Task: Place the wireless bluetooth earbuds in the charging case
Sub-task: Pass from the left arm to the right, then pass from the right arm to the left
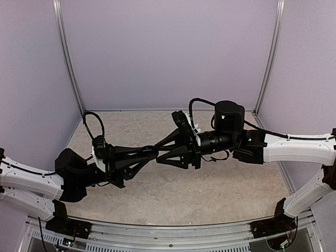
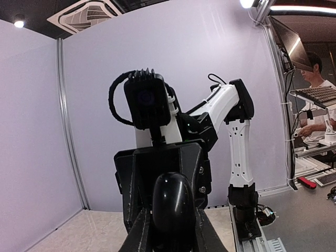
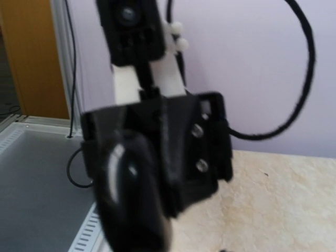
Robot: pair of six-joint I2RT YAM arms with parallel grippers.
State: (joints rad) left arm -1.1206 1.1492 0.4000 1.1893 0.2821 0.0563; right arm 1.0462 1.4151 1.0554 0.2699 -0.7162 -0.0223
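Closest to the left wrist lens sits the black charging case, glossy and rounded, low in the middle of that view; the left hand (image 2: 173, 226) has its two fingers (image 2: 140, 235) slanting up against either side of it, so they look pressed onto the black case rather than spread.

From above, both arms reach in over the speckled tabletop (image 1: 226, 191) and meet tip to tip near its middle; the left hand comes from the left and the right hand (image 1: 163, 155) from the right, touching or very nearly so.

Behind the case in the left wrist view stands the dark body of the right hand, a wrist camera (image 2: 147, 100) on top of it; the white right arm (image 2: 231, 105) rises behind against the pale wall, and a person (image 2: 315, 73) in a white shirt shows at the far right edge.

The right wrist view is blurred; a dark rounded shape fills its lower left, in front of the left hand's body. The right hand's own fingers cannot be made out there, but the view from above shows them apart, not pressed together.

The earbuds cannot be seen in any view, so where they lie cannot be told.
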